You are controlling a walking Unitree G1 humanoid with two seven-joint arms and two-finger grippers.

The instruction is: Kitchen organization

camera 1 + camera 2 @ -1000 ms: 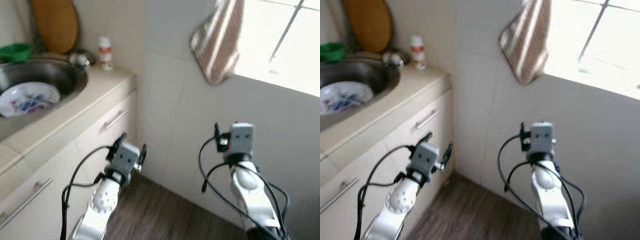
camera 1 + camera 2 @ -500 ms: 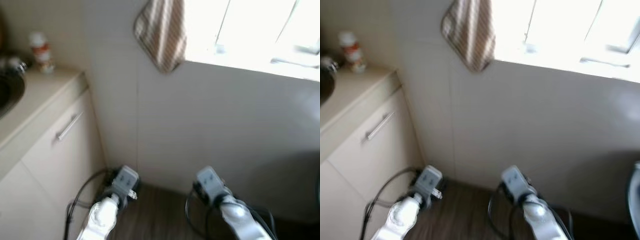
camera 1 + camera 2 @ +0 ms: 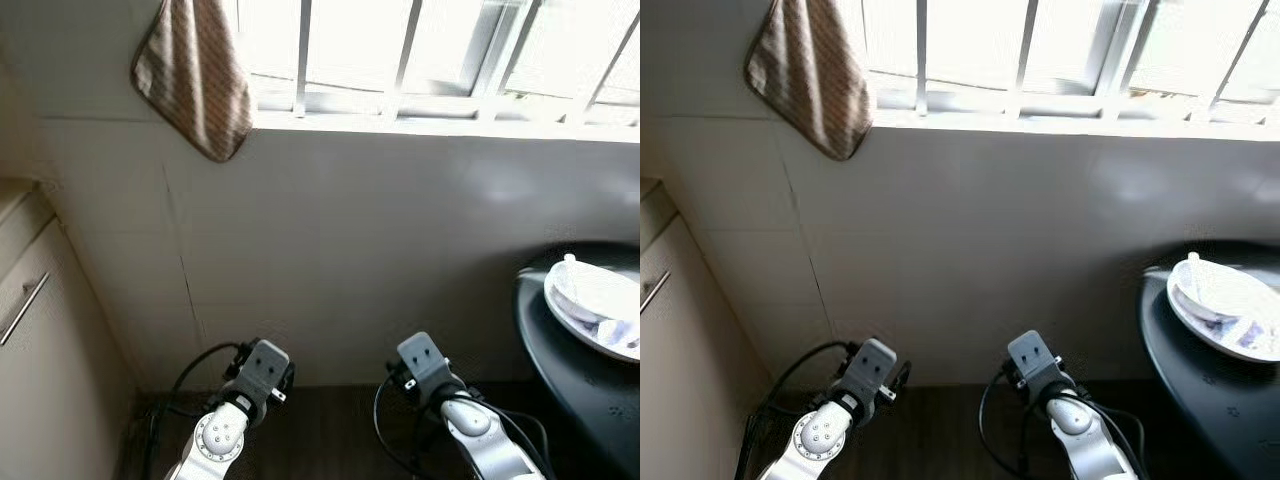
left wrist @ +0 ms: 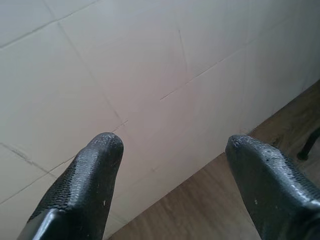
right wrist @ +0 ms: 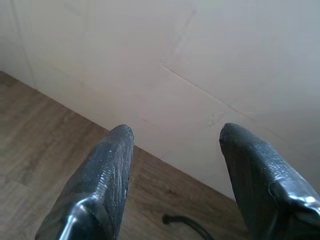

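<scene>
I have the left gripper (image 4: 170,150) hanging low in front of me with its two black fingers (image 4: 85,180) spread wide and nothing between them; past the tips I see pale wall tiles (image 4: 150,75) meeting a wood-grain floor (image 4: 215,210). The right gripper (image 5: 172,145) is the same story, fingers (image 5: 107,175) parted and empty, pointed at the foot of the tiled wall, with a dark cable (image 5: 182,220) lying on the floor just below.

From my head camera both silver arms hang down side by side, the left arm (image 3: 225,435) and right arm (image 3: 470,425) near the base of the wall, black cables (image 3: 185,370) looping beside them.

To my right stands a round black table (image 3: 575,370), and on it sits a white plate (image 3: 595,310) with blue pattern, holding something white that I can't make out clearly. It is well apart from both grippers.

To my left is the edge of a cream cabinet (image 3: 40,340) with a metal handle (image 3: 22,308). Above, a striped brown cloth (image 3: 195,75) hangs against the wall beside a barred window (image 3: 430,50).
</scene>
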